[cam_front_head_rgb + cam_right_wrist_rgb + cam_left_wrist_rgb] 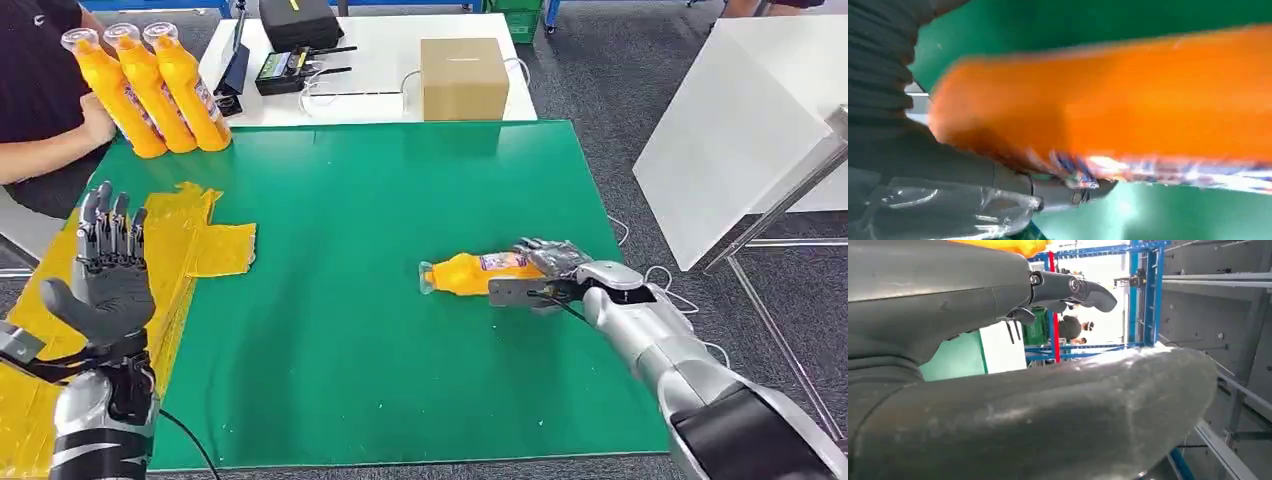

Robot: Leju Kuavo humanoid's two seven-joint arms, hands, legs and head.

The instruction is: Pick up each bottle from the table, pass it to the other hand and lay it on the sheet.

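The right hand point(548, 268) grips a bottle point(470, 273) lying on the green table point(380, 330), its fingers hiding the bottle's base. The left hand point(108, 268) is raised, spread and holding nothing, over the yellow sheet point(215, 245), whose near part the left arm hides. The right wrist view is blurred.

A cardboard box point(463, 78) stands on the white table point(375, 105) behind the green mat point(370, 300), near a black case point(298, 20) and a Wi-Fi router point(290, 68)
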